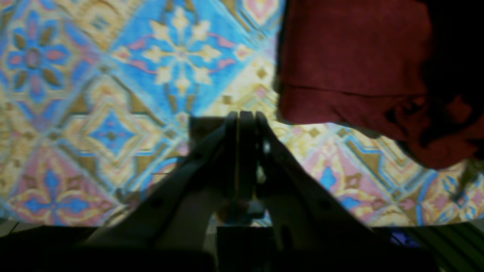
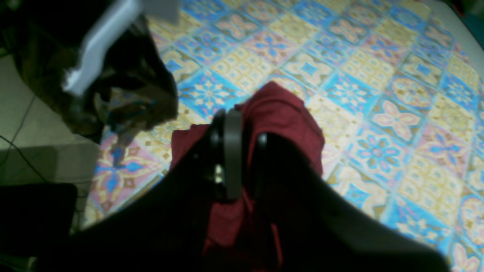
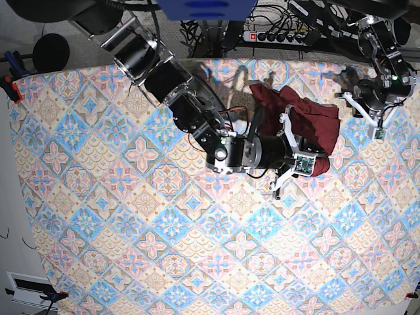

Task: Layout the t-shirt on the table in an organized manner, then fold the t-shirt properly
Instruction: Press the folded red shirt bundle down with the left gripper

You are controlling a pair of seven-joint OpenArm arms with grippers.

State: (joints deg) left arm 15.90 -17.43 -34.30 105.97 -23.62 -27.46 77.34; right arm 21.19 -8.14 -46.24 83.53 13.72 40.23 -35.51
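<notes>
while the right arm reaches across from the far side of the table [image 3: 118, 216], its right gripper [image 2: 242, 145] is pinched shut on the t-shirt [image 3: 305, 128], with dark maroon cloth bunched between the fingers and spilling down beneath them in the right wrist view. from above, the shirt is a crumpled heap near the far right part of the patterned surface, not spread out at all; one lump rises toward the far edge and the rest folds over itself toward the gripper, which sits at the heap's near edge. the tiled pattern of blue, pink and cream diamonds shows all around it, and most of the surface on the near side and to the left carries nothing but that pattern.

over at the far right corner the left arm hangs above the table, apart from the shirt. its left gripper [image 1: 245, 117] has both fingers pressed flat together with nothing between them, tips pointing out over bare tiles. in the left wrist view a hemmed edge of the maroon cloth lies up and to the right of those tips, near but not touching. the wrist views are soft and dim, so finer folds in the fabric are hard to make out. a power strip [image 3: 279, 36] and tangled cables [image 3: 203, 26] lie beyond the table's far edge.
</notes>
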